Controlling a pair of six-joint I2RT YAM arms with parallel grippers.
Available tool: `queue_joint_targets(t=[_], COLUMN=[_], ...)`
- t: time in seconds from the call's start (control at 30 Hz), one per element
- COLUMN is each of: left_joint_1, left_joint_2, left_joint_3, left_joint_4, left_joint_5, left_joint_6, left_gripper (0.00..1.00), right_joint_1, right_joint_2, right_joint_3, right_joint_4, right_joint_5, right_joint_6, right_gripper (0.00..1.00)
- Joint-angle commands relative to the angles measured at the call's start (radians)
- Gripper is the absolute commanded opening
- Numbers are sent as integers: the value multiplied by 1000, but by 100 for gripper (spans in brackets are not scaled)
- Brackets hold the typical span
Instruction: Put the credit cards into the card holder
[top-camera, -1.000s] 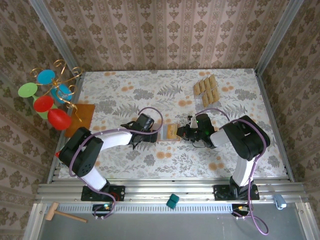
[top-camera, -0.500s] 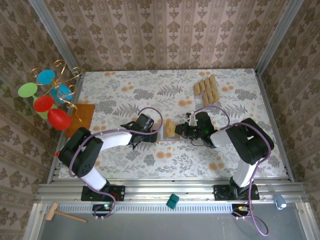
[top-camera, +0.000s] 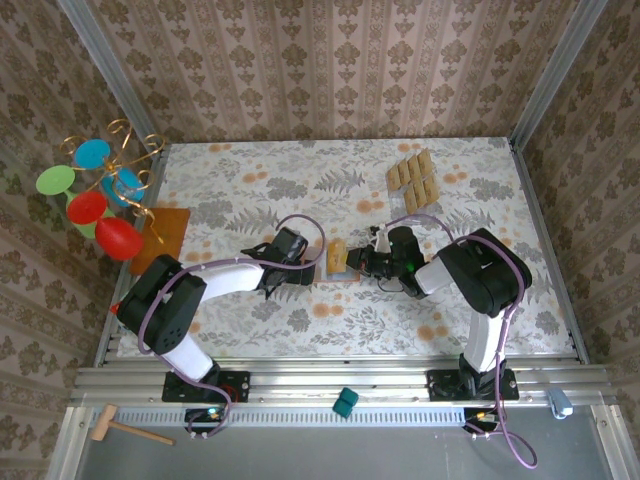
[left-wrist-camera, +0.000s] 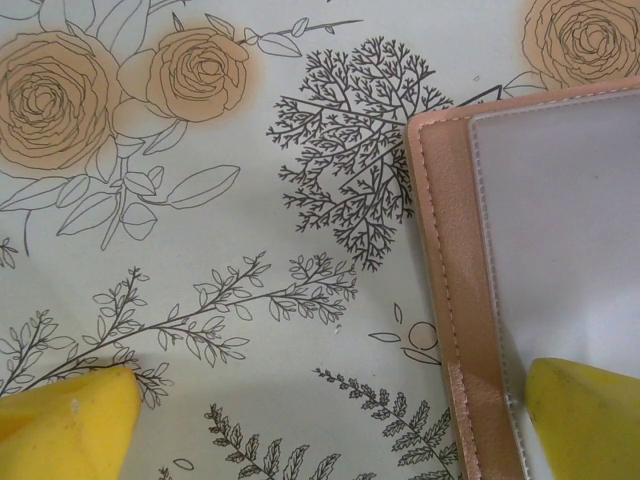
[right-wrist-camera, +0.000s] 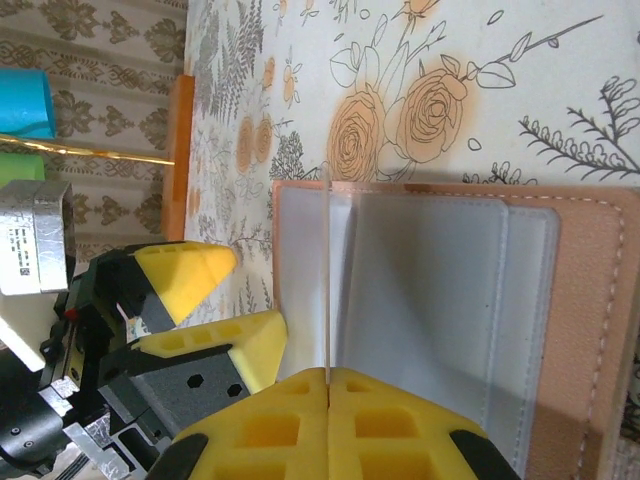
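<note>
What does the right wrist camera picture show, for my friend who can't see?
The right gripper pinches a thin credit card edge-on over the open card holder, grey pockets showing. The left gripper, open, straddles the holder's edge at left, on a flowery tablecloth.

I can't read any words or numbers anywhere here. In the right wrist view I see a little white sticker (right-wrist-camera: 20, 241) on a silver block (right-wrist-camera: 38, 212) of the left arm (right-wrist-camera: 90, 330). It has tiny black print on it, but that is too small and blurry for me to read.
</note>
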Motion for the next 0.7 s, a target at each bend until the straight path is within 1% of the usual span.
queue_joint_targets(t=[0.0, 0.67], left_joint_1=[8, 9], left_joint_2=[-8, -13], left_joint_3=[-23, -22], left_joint_4=[-75, -82], left_joint_5=[-30, -32], left_joint_6=[-3, 3], left_gripper=[100, 100], right_joint_1=[9, 32], right_joint_2=[30, 75], right_joint_3=[14, 24], right_joint_4=[44, 36], right_joint_5=[8, 1], right_joint_6=[4, 8], right_gripper=[0, 0])
